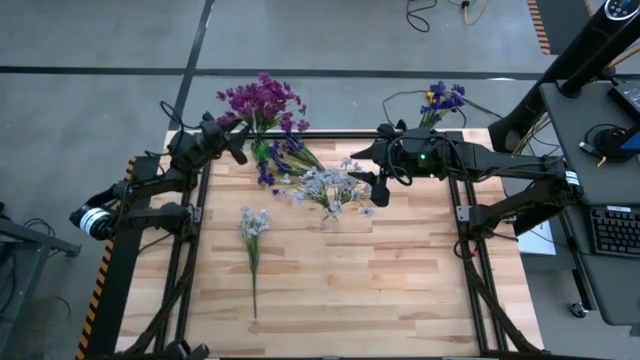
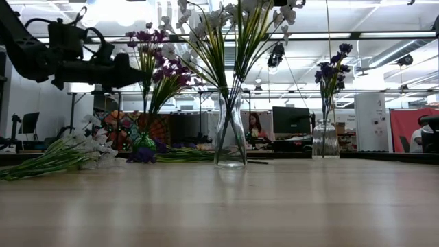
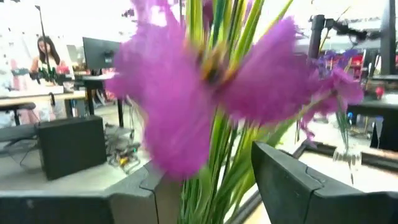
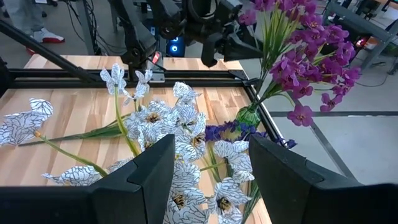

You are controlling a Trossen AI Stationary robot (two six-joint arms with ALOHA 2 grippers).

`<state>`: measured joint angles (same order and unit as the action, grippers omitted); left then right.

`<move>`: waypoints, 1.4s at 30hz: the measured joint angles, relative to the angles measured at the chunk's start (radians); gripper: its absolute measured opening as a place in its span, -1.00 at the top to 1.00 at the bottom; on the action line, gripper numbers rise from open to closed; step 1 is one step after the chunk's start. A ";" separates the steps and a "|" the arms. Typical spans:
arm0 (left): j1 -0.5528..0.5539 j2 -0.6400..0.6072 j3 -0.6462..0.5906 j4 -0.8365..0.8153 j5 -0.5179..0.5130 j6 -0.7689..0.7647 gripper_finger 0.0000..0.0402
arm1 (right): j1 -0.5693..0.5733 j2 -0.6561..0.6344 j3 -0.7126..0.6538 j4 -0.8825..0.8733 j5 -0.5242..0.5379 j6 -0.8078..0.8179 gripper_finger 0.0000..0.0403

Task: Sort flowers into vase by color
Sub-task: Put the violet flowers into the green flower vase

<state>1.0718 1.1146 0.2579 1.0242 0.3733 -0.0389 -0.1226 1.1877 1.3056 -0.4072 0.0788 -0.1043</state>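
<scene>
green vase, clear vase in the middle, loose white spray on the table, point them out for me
green vase (image 4: 247,116), right wrist view, glass body
clear vase (image 2: 230,140), low view, lower body
loose white spray (image 1: 253,223), high view, blossom cluster

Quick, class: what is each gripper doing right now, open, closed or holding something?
Left gripper: open around the magenta flowers' stems, not clamped.
Right gripper: open, holding nothing, above the white flowers.

We are finding no readable text, label, brand, number or sign anywhere. Monitors in room behind bench are showing nothing legible to us.
</scene>
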 joint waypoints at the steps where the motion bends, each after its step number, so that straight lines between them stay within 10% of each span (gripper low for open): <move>1: 0.000 0.000 -0.004 -0.015 0.000 0.009 0.16 | 0.000 0.000 0.000 0.000 0.000 0.000 0.01; 15: 0.000 0.065 -0.012 -0.035 -0.019 0.110 0.20 | 0.000 0.000 0.000 0.000 0.000 -0.003 0.01; 30: 0.000 0.072 -0.012 -0.006 -0.055 0.046 0.96 | 0.000 0.000 0.000 0.000 0.000 -0.003 0.01; 42: 0.000 0.072 -0.012 0.003 -0.094 0.039 0.89 | 0.000 0.000 0.000 0.000 0.000 -0.002 0.01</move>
<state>1.0714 1.1862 0.2459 1.0273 0.2794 -0.0003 -0.1228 1.1873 1.3056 -0.4068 0.0792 -0.1066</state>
